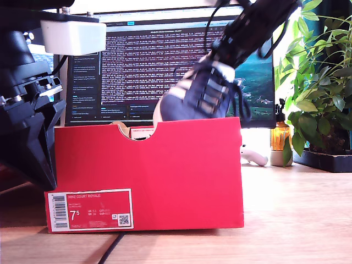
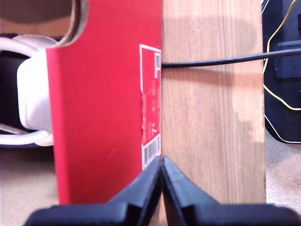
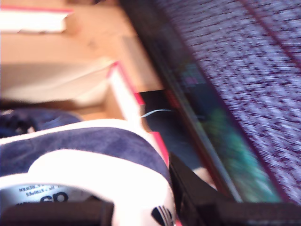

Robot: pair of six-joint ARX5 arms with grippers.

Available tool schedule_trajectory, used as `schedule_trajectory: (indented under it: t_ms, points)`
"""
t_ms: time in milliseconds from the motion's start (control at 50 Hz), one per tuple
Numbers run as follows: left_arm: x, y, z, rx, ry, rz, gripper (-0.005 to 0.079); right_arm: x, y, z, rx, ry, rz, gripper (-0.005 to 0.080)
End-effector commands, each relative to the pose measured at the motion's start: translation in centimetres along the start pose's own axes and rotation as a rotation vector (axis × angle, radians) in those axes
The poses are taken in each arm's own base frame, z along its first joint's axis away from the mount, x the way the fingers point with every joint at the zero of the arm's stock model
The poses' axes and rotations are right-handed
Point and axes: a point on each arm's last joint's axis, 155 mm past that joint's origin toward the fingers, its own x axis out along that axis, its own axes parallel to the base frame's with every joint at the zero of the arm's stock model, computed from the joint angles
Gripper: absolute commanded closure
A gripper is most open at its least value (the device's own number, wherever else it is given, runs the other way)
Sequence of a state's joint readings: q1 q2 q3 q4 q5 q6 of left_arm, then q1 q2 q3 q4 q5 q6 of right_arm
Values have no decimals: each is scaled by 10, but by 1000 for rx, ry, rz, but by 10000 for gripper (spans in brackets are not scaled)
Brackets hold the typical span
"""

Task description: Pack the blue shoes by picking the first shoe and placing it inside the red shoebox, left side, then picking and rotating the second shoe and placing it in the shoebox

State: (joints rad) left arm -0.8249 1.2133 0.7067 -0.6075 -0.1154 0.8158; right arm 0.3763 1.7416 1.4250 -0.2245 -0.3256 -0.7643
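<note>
one shoe [image 1: 201, 91] hangs in the exterior view above the back edge of the red shoebox [image 1: 181, 170], tilted, laces dangling, carried by a dark arm that comes in from that view's upper right. the box stands on the wooden worktop [image 1: 297, 214], notch up and label facing the camera, with a monitor [image 1: 137, 60] close behind it. the carrying tool itself is hidden by the shoe here.

in the first wrist view, my first tool [image 2: 161, 162] is clenched with nothing between its tips, hovering by the labelled wall of the red shoebox [image 2: 99, 117]. past the notch, a white sole of a shoe [image 2: 30, 94] already lies inside. a black cable [image 2: 211, 60] crosses the worktop.

the second wrist view is blurred. my second tool [image 3: 108, 209] appears to be grasping the heel of the shoe [image 3: 89, 150] over the open box, with the monitor very near.

likely risks: the shoe may catch the box rim or tip the box if lowered at this tilt; it may land on the shoe already inside; a swing to rotate it could strike the monitor; the laces could snag.
</note>
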Motion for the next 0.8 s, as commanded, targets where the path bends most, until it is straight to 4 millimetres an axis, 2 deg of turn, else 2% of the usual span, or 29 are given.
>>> schedule_trajectory:
  t_ms: [0, 240, 500, 780]
  points:
    - [5, -5, -3, 10, 12, -12, 761, 5, 1, 17, -27, -42, -1, 765]
    - [5, -2, -7, 20, 34, 5, 761, 30, 26, -2, -95, 7, 69, 765]
    - [4, 1, -10, 29, 50, 19, 761, 35, 49, -42, -125, 143, 155, 765]
    - [4, 1, -10, 32, 49, 20, 761, 35, 66, -39, -147, 154, 201, 764]
